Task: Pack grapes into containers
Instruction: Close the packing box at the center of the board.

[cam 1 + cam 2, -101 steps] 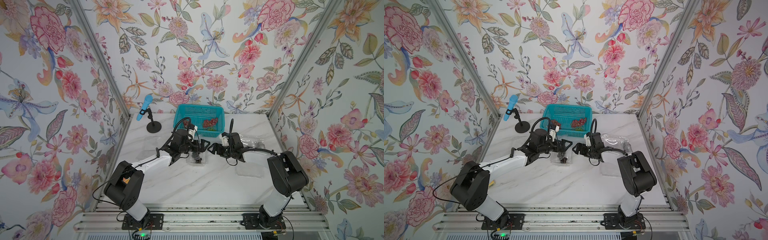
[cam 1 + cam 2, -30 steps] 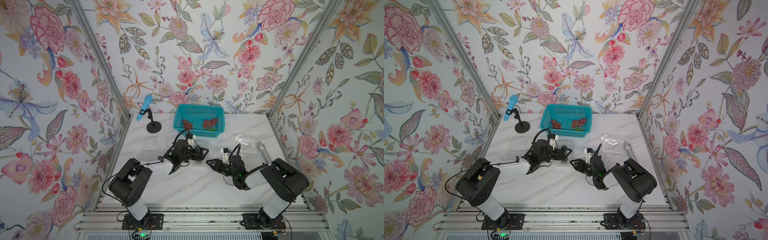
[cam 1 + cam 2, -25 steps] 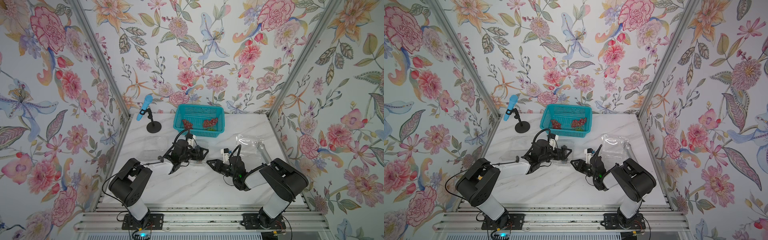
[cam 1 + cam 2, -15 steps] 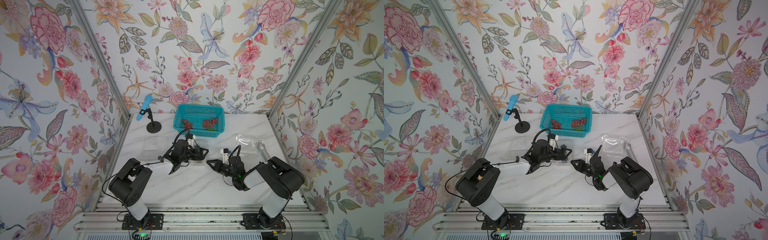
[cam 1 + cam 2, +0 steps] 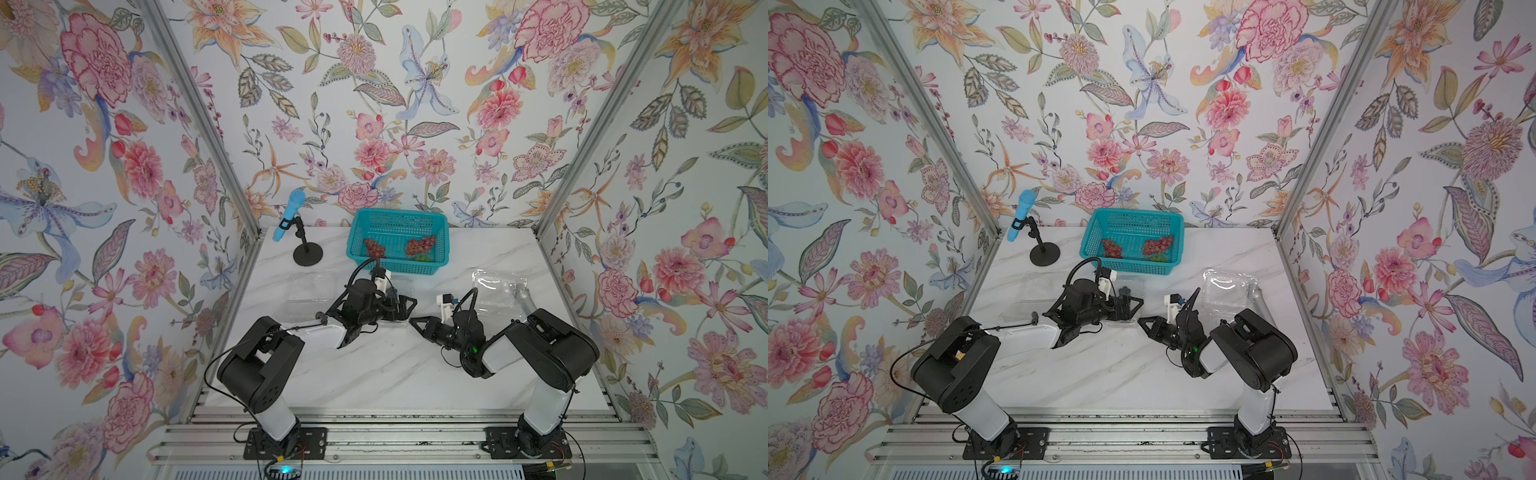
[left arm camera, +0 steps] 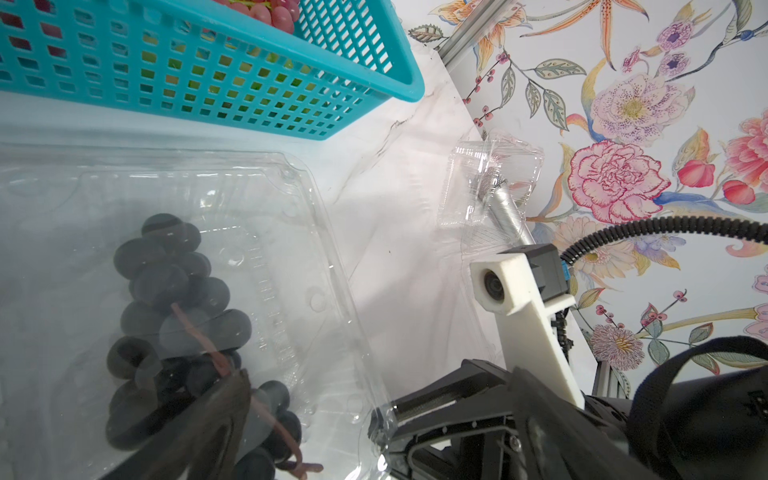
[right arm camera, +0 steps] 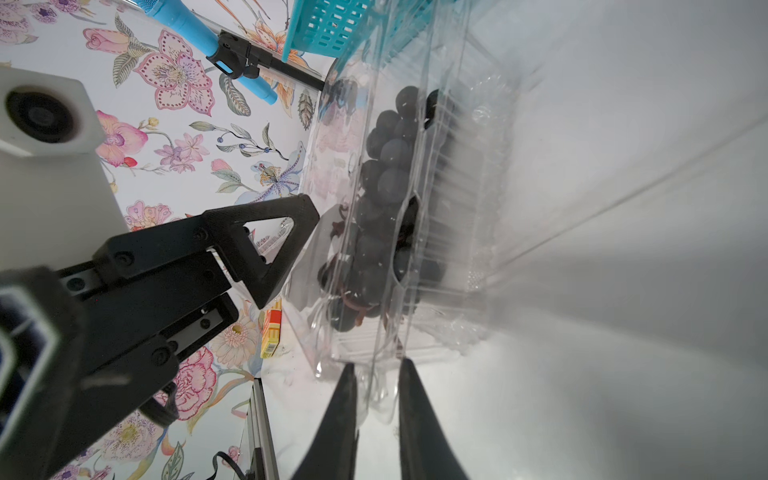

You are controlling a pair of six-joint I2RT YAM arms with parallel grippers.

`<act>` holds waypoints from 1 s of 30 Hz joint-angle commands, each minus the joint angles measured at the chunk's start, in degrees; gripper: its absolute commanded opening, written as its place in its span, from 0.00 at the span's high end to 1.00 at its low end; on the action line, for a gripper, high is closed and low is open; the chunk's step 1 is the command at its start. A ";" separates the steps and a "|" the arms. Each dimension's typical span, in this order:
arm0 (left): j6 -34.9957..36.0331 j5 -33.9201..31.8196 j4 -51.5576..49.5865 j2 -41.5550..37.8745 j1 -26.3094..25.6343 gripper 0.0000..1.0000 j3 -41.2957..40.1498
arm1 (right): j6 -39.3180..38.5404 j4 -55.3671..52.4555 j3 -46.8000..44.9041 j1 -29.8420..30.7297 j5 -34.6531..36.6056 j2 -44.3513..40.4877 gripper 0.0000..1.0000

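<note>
**A:** Dark grapes (image 6: 174, 291) lie in the centre container (image 6: 291, 232). The right claw (image 7: 376, 365) pinches its right lip, and the left claw (image 5: 405, 308) is spread wide by it.

**B:** Squeeze that lip squarely, since thin plastic probably buckles.

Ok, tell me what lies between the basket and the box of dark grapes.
Nothing: just a narrow bare strip of table between basket and box, shown in the left wrist view.

Grapes (image 6: 178, 311) in container (image 6: 320, 232) before basket (image 5: 398, 216)
</note>
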 commanded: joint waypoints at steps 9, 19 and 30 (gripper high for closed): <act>0.70 -1.11 -0.10 0.54 1.12 0.00 -1.31 | 1.07 1.66 1.59 1.42 -0.25 2.98 0.86; 1.15 -1.13 -0.34 0.01 2.07 0.00 -1.92 | 1.22 2.09 2.10 3.44 -0.11 4.14 0.88; 3.88 -1.10 -3.12 -2.05 3.07 0.00 -0.43 | -0.24 -1.34 1.93 2.20 -0.02 0.77 0.74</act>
